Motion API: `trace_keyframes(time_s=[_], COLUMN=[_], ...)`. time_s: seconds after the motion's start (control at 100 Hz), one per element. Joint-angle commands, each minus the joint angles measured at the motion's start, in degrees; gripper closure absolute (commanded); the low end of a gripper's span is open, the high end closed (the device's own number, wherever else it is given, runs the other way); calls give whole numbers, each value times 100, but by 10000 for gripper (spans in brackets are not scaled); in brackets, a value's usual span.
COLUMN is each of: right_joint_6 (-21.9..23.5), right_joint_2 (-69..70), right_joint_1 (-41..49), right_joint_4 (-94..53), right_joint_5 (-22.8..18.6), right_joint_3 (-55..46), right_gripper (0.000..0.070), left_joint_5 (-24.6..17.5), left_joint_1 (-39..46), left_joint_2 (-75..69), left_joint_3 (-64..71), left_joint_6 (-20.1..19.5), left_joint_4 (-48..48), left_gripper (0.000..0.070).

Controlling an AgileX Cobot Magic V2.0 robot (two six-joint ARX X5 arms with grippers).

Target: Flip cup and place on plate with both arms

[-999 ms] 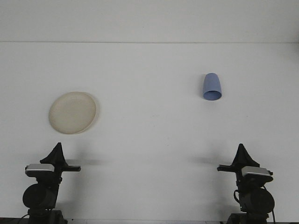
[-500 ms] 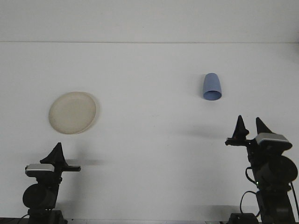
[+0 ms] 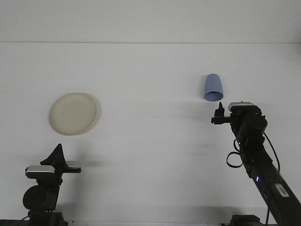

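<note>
- Reaching out from its parked spot at the near edge, the right gripper [image 3: 219, 113] now sits just short of the blue cup [image 3: 213, 87], at about 5 o'clock from it and not yet touching; cup, plate and left arm are where they were a second ago.
- Whether its fingers are spread or pressed together I cannot tell (from here they read as one dark tip).
- The left gripper [image 3: 57, 155] rests at the near left of the tabletop [image 3: 150, 141], fingers seemingly pressed together into a single point.
- The cup lies at roughly 2 o'clock from the tabletop's middle, apparently on its side or tipped, with the wider rim toward the robot and the narrower base pointing away at 12 o'clock.
- The cream plate [image 3: 73, 113] lies flat at about 9 o'clock, well apart from the cup.
- Judging by its look, the cup is light, stiff plastic with a smooth, tapered wall (likely to roll or skid if nudged).
- A hold across the wall near the rim seems the best bet; a pinch low on the taper could squeeze it out of the fingers.
</note>
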State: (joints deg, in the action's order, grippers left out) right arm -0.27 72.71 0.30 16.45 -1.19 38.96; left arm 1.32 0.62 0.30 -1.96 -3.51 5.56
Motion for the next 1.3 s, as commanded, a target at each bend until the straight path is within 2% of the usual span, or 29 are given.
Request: trace_keyframes(time_s=[0.0, 0.28, 0.66, 0.7, 0.73, 0.76, 0.829, 0.859, 0.979, 1.289], right_joint_6=[-328, -625, -861, -861, -859, -859, -859, -857, -756, -33], right_joint_2=[579, 2496, 4133, 4249, 4304, 4328, 4330, 4328, 4232, 2959], right_joint_1=[-33, -225, -345, -345, -343, -343, -341, -332, -326, -369], right_joint_4=[522, 2076, 2065, 2037, 2026, 1985, 1961, 1971, 1856, 632], right_joint_5=[74, 111, 98, 98, 98, 96, 37, -35, -175, -415], right_joint_3=[33, 400, 2065, 2186, 2253, 2288, 2304, 2304, 2304, 2304], right_gripper=[146, 147, 156, 194, 254, 342, 611, 700, 700, 700], left_joint_5=[24, 24, 24, 24, 24, 24, 24, 24, 24, 24], left_joint_1=[11, 11, 11, 11, 11, 11, 11, 11, 11, 11], left_joint_2=[-11, -11, -11, -11, -11, -11, -11, -11, -11, -11], left_joint_3=[116, 116, 116, 116, 116, 116, 116, 116, 116, 116], left_joint_6=[7, 7, 7, 7, 7, 7, 7, 7, 7, 7], left_joint_4=[52, 52, 52, 52, 52, 52, 52, 52, 52, 52], left_gripper=[685, 685, 685, 685, 685, 685, 685, 685, 685, 685])
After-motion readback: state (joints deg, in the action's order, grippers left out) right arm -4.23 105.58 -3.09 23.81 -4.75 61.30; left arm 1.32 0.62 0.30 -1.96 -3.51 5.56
